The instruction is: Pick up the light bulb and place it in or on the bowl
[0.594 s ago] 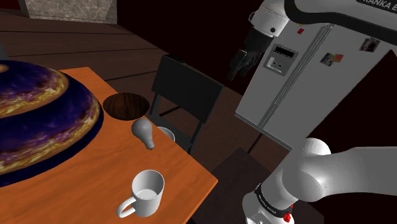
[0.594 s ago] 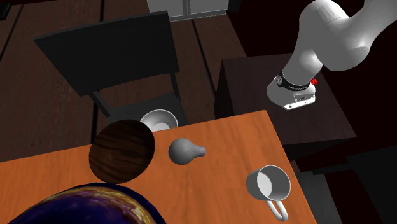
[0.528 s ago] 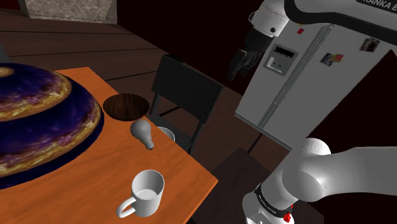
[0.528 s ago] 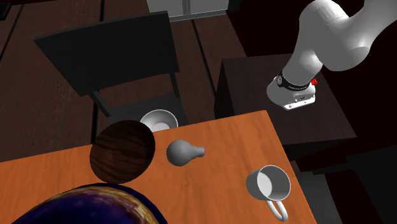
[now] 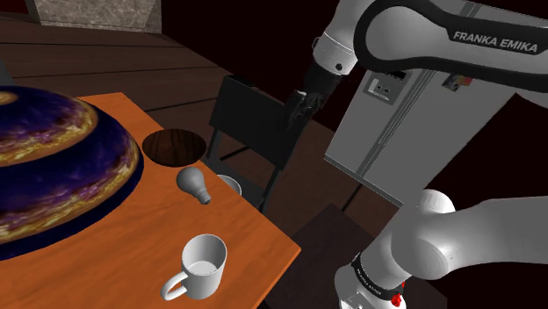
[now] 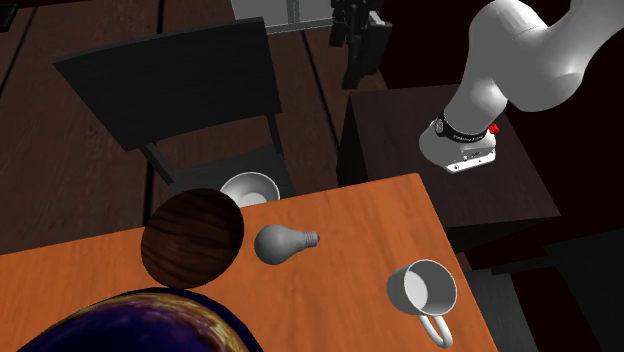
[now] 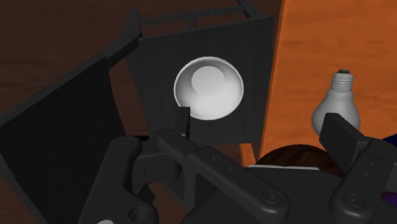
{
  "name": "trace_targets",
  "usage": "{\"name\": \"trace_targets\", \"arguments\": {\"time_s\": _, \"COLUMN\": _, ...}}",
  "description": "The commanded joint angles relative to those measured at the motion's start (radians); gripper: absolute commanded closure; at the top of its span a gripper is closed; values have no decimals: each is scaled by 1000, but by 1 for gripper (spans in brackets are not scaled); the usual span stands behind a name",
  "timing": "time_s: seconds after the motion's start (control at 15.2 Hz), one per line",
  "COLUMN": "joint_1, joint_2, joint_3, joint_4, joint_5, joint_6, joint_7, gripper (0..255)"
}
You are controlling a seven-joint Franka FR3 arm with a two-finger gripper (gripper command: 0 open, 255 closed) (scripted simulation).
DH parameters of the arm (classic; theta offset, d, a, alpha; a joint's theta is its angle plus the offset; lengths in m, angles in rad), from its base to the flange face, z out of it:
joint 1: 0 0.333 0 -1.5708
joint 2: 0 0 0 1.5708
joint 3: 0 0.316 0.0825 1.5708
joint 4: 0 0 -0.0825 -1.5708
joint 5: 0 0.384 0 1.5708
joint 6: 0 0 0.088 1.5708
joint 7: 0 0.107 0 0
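We see three things that can hold stuff. A brown bowl [image 5: 174,146] [image 6: 192,238] [image 7: 292,158] sits on the orange worktop [image 5: 132,255] [image 6: 350,300] [image 7: 318,38], and there is nothing in it. A white bowl [image 5: 230,184] [image 6: 249,188] [image 7: 208,89] sits on the seat of the black chair [image 5: 255,118] [image 6: 170,80] [image 7: 63,127], just past the worktop's edge, and it has nothing in it too. A white mug [image 5: 204,263] [image 6: 424,290] stands upright near the worktop's corner, with nothing inside.

The light bulb [image 5: 195,183] [image 6: 283,243] [image 7: 337,105] is grey. It lies on its side on the worktop, just beside the brown bowl and between that bowl and the mug. Its round end is next to the brown bowl. Its screw end points to the second exterior view's right, toward the mug's side. Its long line runs flat along the worktop.

A big purple and gold dome [image 5: 53,158] [image 6: 150,325] sits on the worktop too, by the brown bowl.

The black gripper [image 5: 294,110] [image 6: 358,40] [image 7: 261,127] hangs in the air over the chair, well apart from the light bulb. In the wrist view we see its fingers [image 7: 337,137] standing wide apart. They hold nothing and touch nothing. A grey fridge [image 5: 413,114] stands behind the arm.
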Motion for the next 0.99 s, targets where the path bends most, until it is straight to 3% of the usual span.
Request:
{"name": "trace_targets", "arguments": {"time_s": 0.0, "joint_1": 12, "joint_2": 23, "joint_3": 32, "joint_4": -31, "joint_5": 17, "joint_6": 70, "joint_7": 29, "gripper": 0}}
{"name": "trace_targets", "arguments": {"time_s": 0.53, "joint_1": 45, "joint_2": 192, "joint_3": 174, "joint_4": -72, "joint_5": 55, "joint_6": 337, "joint_7": 159, "gripper": 0}}
{"name": "trace_targets", "arguments": {"time_s": 0.92, "joint_1": 37, "joint_2": 374, "joint_3": 293, "joint_4": -41, "joint_5": 18, "joint_6": 527, "joint_7": 285, "gripper": 0}}
